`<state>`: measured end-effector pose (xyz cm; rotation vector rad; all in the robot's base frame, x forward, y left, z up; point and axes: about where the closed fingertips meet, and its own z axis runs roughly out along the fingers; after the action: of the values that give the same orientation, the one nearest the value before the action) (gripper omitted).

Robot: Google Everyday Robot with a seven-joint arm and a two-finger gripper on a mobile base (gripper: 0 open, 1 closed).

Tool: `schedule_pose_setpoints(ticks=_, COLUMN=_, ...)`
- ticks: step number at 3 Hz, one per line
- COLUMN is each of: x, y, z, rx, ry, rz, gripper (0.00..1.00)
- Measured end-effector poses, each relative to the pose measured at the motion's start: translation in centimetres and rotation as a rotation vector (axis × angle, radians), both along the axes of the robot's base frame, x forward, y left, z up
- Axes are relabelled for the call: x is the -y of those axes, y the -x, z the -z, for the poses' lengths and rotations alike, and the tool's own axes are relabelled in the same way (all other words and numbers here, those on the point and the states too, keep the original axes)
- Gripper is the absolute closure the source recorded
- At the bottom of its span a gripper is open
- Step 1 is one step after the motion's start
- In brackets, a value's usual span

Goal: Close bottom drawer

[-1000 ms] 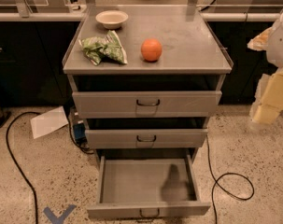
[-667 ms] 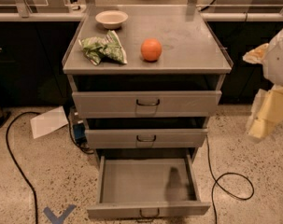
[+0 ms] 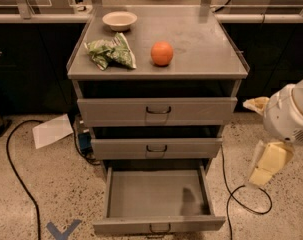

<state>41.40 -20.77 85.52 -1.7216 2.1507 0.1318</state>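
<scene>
Grey bottom drawer (image 3: 156, 196) sits pulled far out, low by the floor.

Where is your gripper?

My gripper (image 3: 270, 162) hangs off to the right, well apart from it. It is spread, not pressed together. If I push only one corner, the drawer may jam crooked.

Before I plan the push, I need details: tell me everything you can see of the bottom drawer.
The bottom drawer is grey metal, the lowest of three, and stands pulled out over the speckled floor. It is a wide shallow tray with nothing inside and a low front panel with a small dark wire handle. Nothing touches it; the claw hangs apart to its right.
</scene>
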Motion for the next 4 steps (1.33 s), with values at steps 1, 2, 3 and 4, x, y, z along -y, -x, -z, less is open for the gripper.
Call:
schedule_pose_setpoints(ticks=1, x=-0.2, y=0.6, z=5.1, rx=-0.037, ry=-0.021, rz=-0.005, gripper=0.00)
schedule_pose_setpoints(ticks=2, x=-1.4, y=1.2, z=10.3, rx=-0.072, ry=-0.023, rz=-0.016, gripper=0.00)
schedule_pose_setpoints(ticks=3, x=-3.0, y=1.5, z=15.6, rx=-0.100, ry=-0.055, rz=-0.012, gripper=0.00)
schedule_pose_setpoints(ticks=4, x=-3.0, y=1.5, z=15.6, rx=-0.100, ry=-0.055, rz=-0.012, gripper=0.00)
